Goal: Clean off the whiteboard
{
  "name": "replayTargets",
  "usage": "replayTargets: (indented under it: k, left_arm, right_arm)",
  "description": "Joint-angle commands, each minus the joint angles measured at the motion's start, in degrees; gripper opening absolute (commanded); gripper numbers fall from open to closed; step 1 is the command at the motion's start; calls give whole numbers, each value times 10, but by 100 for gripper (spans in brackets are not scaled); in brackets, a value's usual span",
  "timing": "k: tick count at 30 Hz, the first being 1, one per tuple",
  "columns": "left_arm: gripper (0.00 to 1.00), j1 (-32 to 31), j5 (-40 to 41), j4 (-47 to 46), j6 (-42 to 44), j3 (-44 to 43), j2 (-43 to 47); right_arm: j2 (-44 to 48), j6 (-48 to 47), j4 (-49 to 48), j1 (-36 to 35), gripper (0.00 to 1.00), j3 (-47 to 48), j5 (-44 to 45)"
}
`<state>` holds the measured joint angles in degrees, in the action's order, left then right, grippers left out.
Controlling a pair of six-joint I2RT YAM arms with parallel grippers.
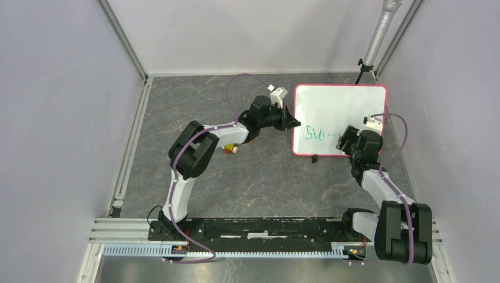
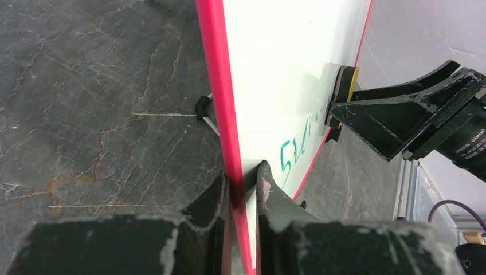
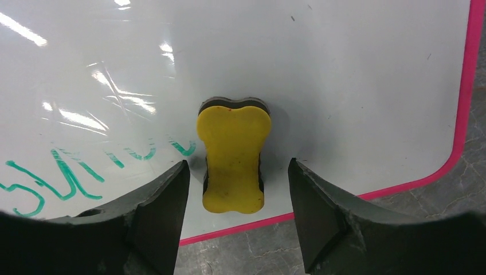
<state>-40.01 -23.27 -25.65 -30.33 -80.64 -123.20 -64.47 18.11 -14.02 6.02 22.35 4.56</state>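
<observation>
The whiteboard (image 1: 339,112), white with a pink-red frame, stands tilted on the dark table at the right. Green marks (image 1: 315,134) run along its lower part and also show in the right wrist view (image 3: 69,172). My left gripper (image 1: 293,122) is shut on the board's left edge; in the left wrist view its jaws pinch the pink frame (image 2: 229,143). A yellow bone-shaped eraser (image 3: 234,157) lies flat against the board's face, just right of the marks. My right gripper (image 3: 238,165) is open, one finger on each side of the eraser, with a gap on both sides.
A small red and yellow object (image 1: 231,148) lies on the table under the left arm. A grey pole (image 1: 377,35) on a black stand rises at the back right corner. Grey walls close in both sides. The board's black foot (image 1: 315,158) rests on the table.
</observation>
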Motion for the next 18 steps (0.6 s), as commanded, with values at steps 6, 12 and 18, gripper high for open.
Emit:
replayTargets:
  k: [6,12,18]
  left_arm:
    - [2,0,92,90,109,1,-39]
    - [2,0,91,92,110,-1,-40]
    - [2,0,91,92,110,-1,-40]
  right_arm:
    - [9,-11,6,9,58,14,-4]
    - [9,-12,7,17,57,23,-13]
    - [13,-11,12,20,58,33,-13]
